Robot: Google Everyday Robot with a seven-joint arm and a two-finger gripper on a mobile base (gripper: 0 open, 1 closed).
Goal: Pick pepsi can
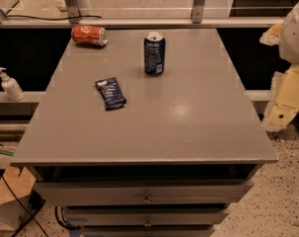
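The pepsi can is dark blue with white print and a silver top. It stands upright on the grey table top, towards the back and near the middle. My gripper is at the right edge of the view, a cream-coloured part of the arm beyond the table's right side. It is well to the right of the can, apart from it, and holds nothing that I can see.
An orange-red can lies on its side at the back left of the table. A flat dark blue snack packet lies left of the middle. A white pump bottle stands on a ledge to the left. Drawers are below the front edge.
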